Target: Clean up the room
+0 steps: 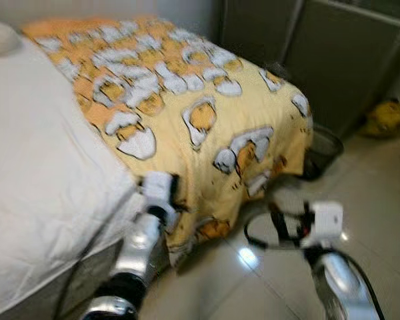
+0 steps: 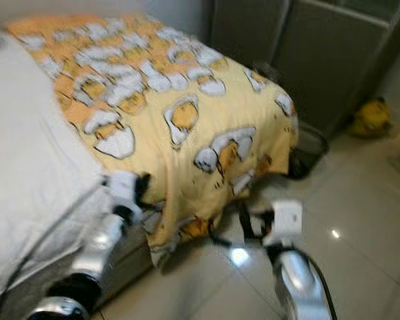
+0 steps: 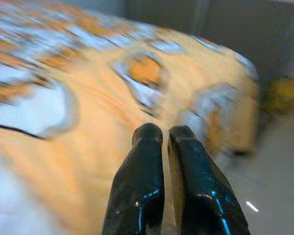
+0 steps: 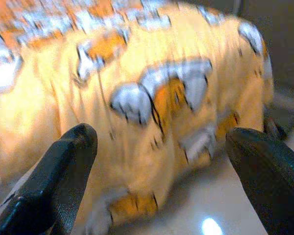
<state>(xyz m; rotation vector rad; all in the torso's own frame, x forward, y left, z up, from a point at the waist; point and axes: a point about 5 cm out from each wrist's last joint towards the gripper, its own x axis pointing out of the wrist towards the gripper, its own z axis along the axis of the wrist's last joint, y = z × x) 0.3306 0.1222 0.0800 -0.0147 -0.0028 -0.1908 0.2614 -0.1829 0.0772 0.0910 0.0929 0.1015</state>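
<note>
With the yellow blanket point(image 1: 187, 113) draped over the bed point(image 1: 33, 200) corner, the left gripper point(image 3: 164, 134) is pinched closed beside it, the right gripper point(image 4: 159, 147) spread wide, still short of the hanging hem.

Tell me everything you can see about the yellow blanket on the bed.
The yellow blanket is soft-looking fabric printed with white and orange cartoon figures. It is spread over the far part of the bed, next to the white sheet, and hangs over the corner towards the tiled floor. The left hand, shut, and the open right hand point at it.
</note>
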